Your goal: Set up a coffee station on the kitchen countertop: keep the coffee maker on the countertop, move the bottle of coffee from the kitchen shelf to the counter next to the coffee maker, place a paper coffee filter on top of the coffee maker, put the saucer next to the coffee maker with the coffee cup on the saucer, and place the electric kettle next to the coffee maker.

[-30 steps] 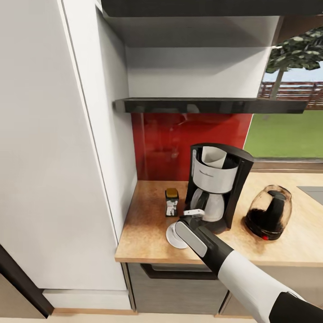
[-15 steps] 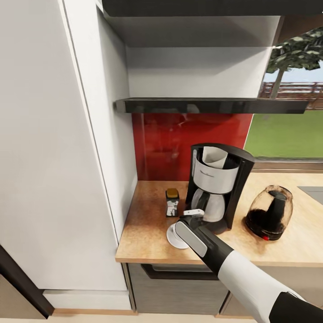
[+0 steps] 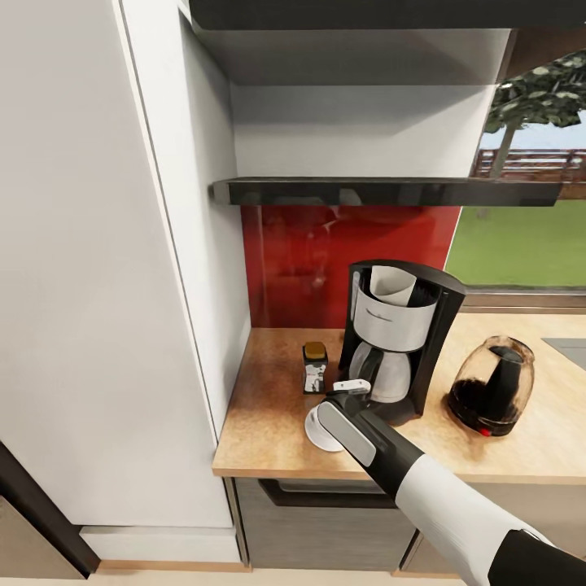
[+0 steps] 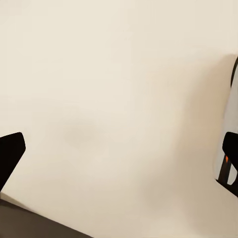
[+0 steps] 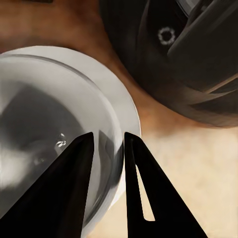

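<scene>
I have the right gripper [image 5: 106,148] down at the small white coffee cup [image 5: 47,124], its two dark fingers pinched narrow across the cup's rim wall, one inside and one outside. The cup sits on the flat round white saucer [image 5: 126,106], low and just right of centre in the head view, just in front of the tall black drip coffee maker [image 3: 399,325] with its silvery front.

Against a second ago, the arm and cup look unmoved on the light-wood kitchen countertop [image 3: 268,431]. Everything slid a touch rightward in the frame together, so I read that as the head camera drifting. I judge the cup is down and only the release remains.

The small dark bottle of coffee [image 3: 315,366] with its gold lid stands just left of the machine. The brownish glass electric kettle [image 3: 491,384] sits at centre right. My left gripper's [image 4: 119,153] black tips are spread wide over a bare pale surface.
</scene>
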Controlling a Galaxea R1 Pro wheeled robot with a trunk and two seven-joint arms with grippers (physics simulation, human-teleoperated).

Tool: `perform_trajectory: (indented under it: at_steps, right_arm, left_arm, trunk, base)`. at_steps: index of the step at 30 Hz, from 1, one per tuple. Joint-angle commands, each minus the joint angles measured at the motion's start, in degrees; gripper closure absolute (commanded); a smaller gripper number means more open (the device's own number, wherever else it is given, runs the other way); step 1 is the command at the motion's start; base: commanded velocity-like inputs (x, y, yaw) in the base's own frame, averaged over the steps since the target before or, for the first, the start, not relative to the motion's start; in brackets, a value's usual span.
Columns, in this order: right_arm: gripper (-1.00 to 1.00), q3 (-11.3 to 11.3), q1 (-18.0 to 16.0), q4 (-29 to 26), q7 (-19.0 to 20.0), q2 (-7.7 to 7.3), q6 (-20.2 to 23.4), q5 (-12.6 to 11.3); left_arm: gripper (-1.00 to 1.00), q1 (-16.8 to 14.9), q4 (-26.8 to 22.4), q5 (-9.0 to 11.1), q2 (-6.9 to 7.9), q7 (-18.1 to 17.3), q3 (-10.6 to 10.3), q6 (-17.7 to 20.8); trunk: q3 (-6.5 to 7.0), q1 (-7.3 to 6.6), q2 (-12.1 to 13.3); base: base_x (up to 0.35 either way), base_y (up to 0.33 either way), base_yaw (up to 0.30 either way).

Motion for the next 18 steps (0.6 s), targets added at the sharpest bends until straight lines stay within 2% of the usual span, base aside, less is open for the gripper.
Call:
perform_trajectory:
  at_steps: [1,2,3,18]
  right_arm:
    - [1.0,0.1,-0.1,0.0,-0.3,-0.02,0.2,-0.4]
    - [1.0,0.1,-0.1,0.0,-0.3,-0.02,0.2,-0.4]
    - [-1.0,0.1,-0.1,0.0,-0.4,-0.02,0.2,-0.4]
    - [-1.0,0.1,-0.1,-0.1,-0.3,-0.02,0.2,-0.4]
  left_arm:
    - [-1.0,0.0,0.0,-0.6,-0.01,0.2,0.4,-0.2]
    - [-1.0,0.0,0.0,-0.6,-0.01,0.2,0.4,-0.2]
    - [-1.0,0.0,0.0,-0.6,0.0,0.2,0.4,-0.2]
    - [-1.0,0.0,0.0,-0.6,0.02,0.2,0.4,-0.2]
  trunk:
    - [-0.1,0.03,-0.1]
    - [-0.1,0.03,-0.1]
    - [-0.1,0.03,-0.1]
    - [-0.1,0.03,-0.1]
  base:
    - [0.0,0.0,0.0]
    - [0.0,0.0,0.0]
    - [0.0,0.0,0.0]
    - [0.0,0.0,0.0]
